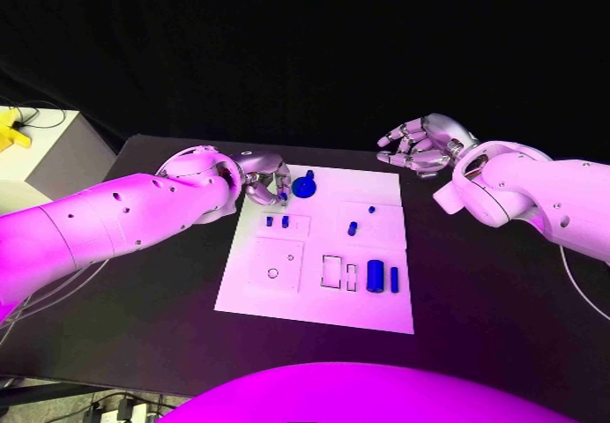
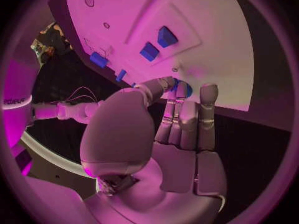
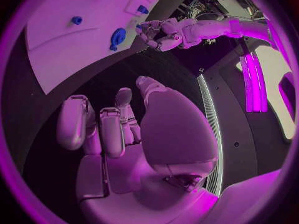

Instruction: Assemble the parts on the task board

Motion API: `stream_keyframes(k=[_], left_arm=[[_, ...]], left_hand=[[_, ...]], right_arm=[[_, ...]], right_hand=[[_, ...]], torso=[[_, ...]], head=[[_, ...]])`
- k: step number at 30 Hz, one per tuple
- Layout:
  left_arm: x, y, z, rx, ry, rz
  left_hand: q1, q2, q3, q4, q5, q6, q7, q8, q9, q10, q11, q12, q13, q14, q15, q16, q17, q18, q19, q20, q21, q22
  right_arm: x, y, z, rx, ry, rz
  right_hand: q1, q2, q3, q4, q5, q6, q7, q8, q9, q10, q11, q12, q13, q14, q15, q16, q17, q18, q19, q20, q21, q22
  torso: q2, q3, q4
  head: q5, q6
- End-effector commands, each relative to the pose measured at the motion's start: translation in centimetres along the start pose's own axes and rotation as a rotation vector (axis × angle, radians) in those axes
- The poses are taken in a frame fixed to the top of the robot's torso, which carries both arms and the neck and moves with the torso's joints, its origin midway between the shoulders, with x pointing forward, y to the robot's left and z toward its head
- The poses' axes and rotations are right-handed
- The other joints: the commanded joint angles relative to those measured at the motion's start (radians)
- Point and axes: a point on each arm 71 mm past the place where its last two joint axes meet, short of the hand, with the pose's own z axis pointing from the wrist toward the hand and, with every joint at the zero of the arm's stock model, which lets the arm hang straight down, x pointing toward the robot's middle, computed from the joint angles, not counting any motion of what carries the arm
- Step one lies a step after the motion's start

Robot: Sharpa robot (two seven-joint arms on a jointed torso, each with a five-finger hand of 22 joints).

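Board (image 1: 382, 310) lies mid-surface, where the left robot hand (image 1: 261, 183) pinches a small blue part (image 1: 305, 186) at its far edge, while the right robot hand (image 1: 420, 145) hovers beyond it, fingers curled, holding nothing.

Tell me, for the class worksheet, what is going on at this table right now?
A two-armed robot is working at a white task board holding small blue parts. Its left hand is at the board's far left corner, fingers right beside a round blue part, pinching a small blue part. The right hand hovers beyond the board's far right corner, fingers curled, holding nothing. Other blue parts, including a large cylinder, lie on the board.
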Motion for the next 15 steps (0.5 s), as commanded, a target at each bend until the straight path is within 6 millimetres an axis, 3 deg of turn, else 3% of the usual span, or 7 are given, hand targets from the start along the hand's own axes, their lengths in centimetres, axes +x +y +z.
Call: stream_keyframes(k=[1, 15], left_arm=[[0.2, -0.14, 0.09, 0.0, 0.027, 0.005], [0.39, -0.06, 0.1, -0.01, 0.051, 0.005]], left_hand=[[0.005, -0.007, 0.0, -0.007, -0.003, 0.008, 0.001, -0.003, -0.001, 0.007, 0.0, -0.004, -0.002, 0.0, 0.002, 0.002, -0.002, -0.005, -0.005, 0.002, 0.005, -0.001], [0.006, -0.007, -0.001, -0.008, -0.003, 0.01, 0.0, -0.005, 0.0, 0.01, 0.0, -0.007, -0.002, -0.001, 0.002, 0.001, -0.005, -0.005, -0.006, 0.001, 0.005, -0.002]], right_arm=[[0.16, 0.11, 0.02, -0.014, 0.012, -0.002], [0.19, 0.1, 0.03, -0.014, 0.012, -0.002]], right_hand=[[-0.007, -0.001, 0.006, 0.001, 0.006, 0.002, 0.006, 0.005, 0.001, -0.001, -0.004, -0.006, -0.001, 0.024, -0.009, -0.003, 0.012, 0.015, -0.009, -0.001, -0.002, 0.0], [-0.007, -0.001, 0.007, 0.001, 0.008, 0.002, 0.006, 0.005, 0.001, -0.001, -0.004, -0.007, -0.003, 0.023, -0.01, -0.004, 0.012, 0.015, -0.01, -0.001, -0.004, -0.002]], torso=[[-0.001, -0.0002, -0.0006], [-0.001, -0.0007, 0.0005]], head=[[0.003, 0.0], [0.002, 0.0]])
